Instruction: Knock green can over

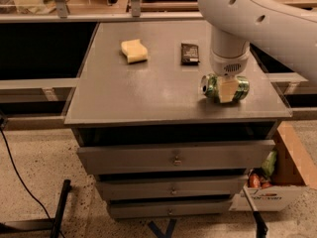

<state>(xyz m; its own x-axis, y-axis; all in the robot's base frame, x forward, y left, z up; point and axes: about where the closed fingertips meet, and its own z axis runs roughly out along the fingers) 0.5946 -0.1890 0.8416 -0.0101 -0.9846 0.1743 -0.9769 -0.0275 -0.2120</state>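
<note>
The green can (241, 88) lies on its side near the right front of the grey cabinet top (148, 93), with its silver end facing left. My gripper (227, 90) comes down from the white arm directly over the can. It is opening around the can's middle, and one pale finger (228, 89) shows across the can's front. The can is at or just above the surface.
A yellow sponge (134, 50) and a dark flat packet (189, 53) lie toward the back of the top. The cabinet has drawers (173, 156) below. A cardboard box (277, 182) with items stands on the floor at right. A black cable (20, 177) runs along the floor at left.
</note>
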